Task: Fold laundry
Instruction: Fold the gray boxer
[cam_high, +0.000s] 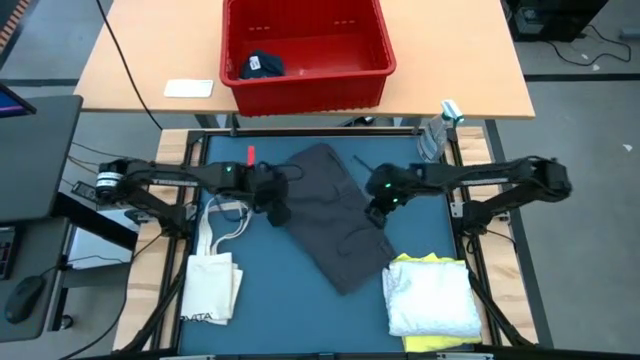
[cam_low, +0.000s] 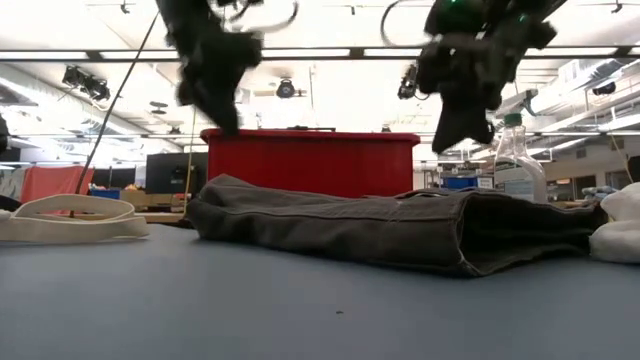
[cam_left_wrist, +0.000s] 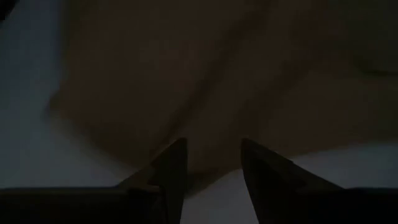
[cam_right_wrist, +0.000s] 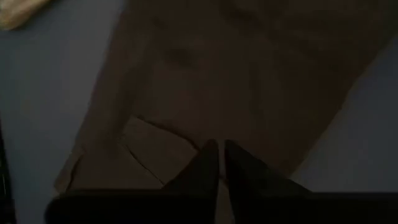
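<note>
Left tool (cam_high: 277, 211) hangs above the near-left edge of the dark grey garment (cam_high: 335, 215), its 2 fingers (cam_left_wrist: 171, 163) parted with nothing between them and only cloth and blue surface (cam_high: 300, 310) beneath; parted like that over the hem, it looks released rather than gripping, probably so the fabric can settle flat; right tool (cam_high: 374, 214) hangs over the garment's opposite edge, its fingers (cam_right_wrist: 239, 168) drawn almost together around nothing, and the low view shows both tools lifted clear of the cloth, so neither one holds anything.

Folded lengthwise, the grey garment lies aslant across the middle of the surface between the 2 arms, within reach of both, which suits a 2-handed fold; from the low view it sits as a thick doubled roll, though whether its edges line up is hard to judge in the dim wrist views.

White garment (cam_high: 432, 297) rests folded on the yellow garment (cam_high: 436, 342) at the near-right corner, stacked out of the working area as finished pieces seem to be; cream tote bag (cam_high: 212, 278) lies at the near-left, handles looped toward the left arm; 1 small dark piece (cam_high: 260, 65) waits in the red bin (cam_high: 370, 30) on the wooden table beyond, apparently yet to be folded; a clear bottle (cam_high: 434, 133) stands at the far-right corner.
</note>
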